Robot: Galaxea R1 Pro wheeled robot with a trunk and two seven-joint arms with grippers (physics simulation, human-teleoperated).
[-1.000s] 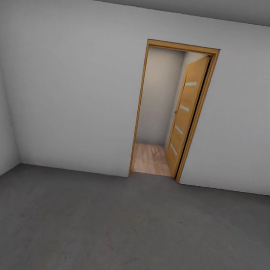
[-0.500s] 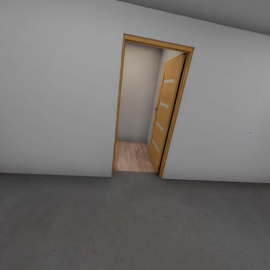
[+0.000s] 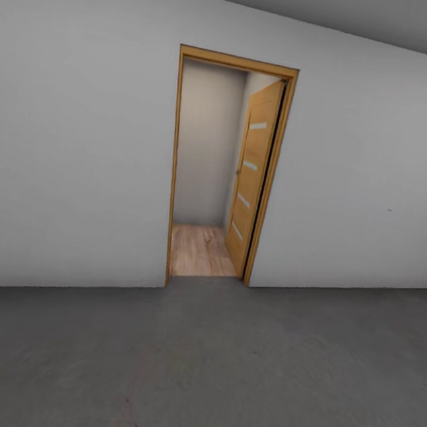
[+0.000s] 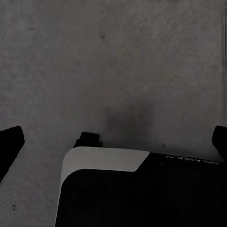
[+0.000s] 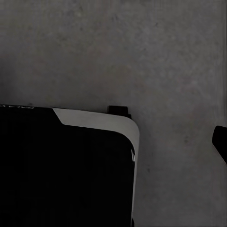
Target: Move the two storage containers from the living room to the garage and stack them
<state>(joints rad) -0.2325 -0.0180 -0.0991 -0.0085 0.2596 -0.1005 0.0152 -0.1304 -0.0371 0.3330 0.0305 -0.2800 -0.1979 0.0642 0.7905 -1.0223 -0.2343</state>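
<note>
Ahead of me across the garage's dark grey concrete floor (image 3: 217,377), a wood-framed doorway (image 3: 220,167) in the pale grey wall (image 3: 74,140) shows light plank flooring (image 3: 198,251) beyond, its door (image 3: 252,171) swung inward. Both my grippers hang spread wide, holding nothing, left (image 4: 113,142) and right (image 5: 118,137), over bare concrete beside my black-and-white base (image 4: 137,189).

dark grey mottled concrete floor (image 3: 217,377), plain pale grey wall (image 3: 72,153), orange-tan wood door frame (image 3: 173,167), matching door (image 3: 251,178) with pale horizontal slits, light wood plank flooring (image 3: 198,251) beyond, black-and-white robot base (image 4: 142,189)
</note>
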